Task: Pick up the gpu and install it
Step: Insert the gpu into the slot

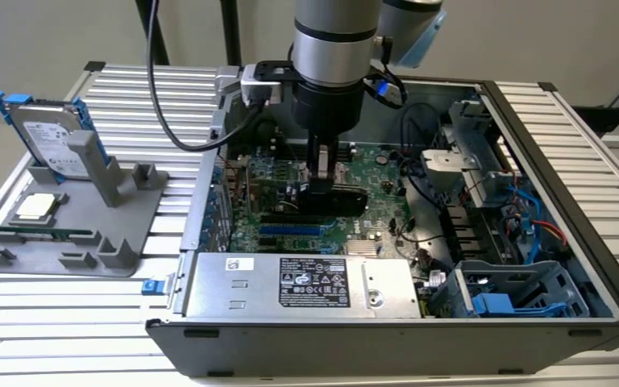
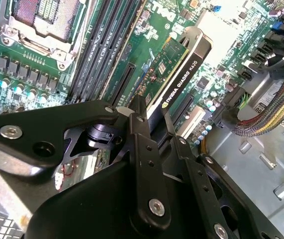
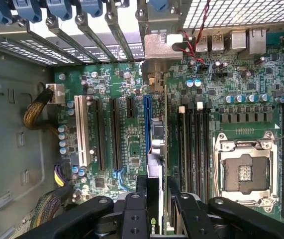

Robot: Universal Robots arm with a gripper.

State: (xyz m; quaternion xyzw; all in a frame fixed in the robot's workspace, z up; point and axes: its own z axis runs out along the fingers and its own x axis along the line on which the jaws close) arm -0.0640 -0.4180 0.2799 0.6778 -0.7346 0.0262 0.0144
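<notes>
The gpu [image 1: 338, 201] stands on edge low inside the open computer case [image 1: 396, 334], just above the green motherboard [image 1: 380, 173]. My gripper [image 1: 324, 179] is shut on its upper edge, the arm reaching straight down from above. In the second wrist view the gpu [image 2: 174, 69] shows a green board face and a black edge, running away from the gripper [image 2: 154, 124]. In the first wrist view the gpu [image 3: 155, 149] is seen edge-on beside the long blue slot [image 3: 145, 124], with the gripper [image 3: 156, 189] clamped on it. Whether the card sits in a slot I cannot tell.
On the exterior view's left, a grey stand [image 1: 126, 181] holds a hard drive [image 1: 51, 137], a chip [image 1: 38, 206] and a memory stick [image 1: 41, 235]. The case holds a power supply [image 1: 299, 282], a blue drive cage [image 1: 514, 302], cable bundles [image 2: 271, 109] and an empty processor socket [image 3: 243, 172].
</notes>
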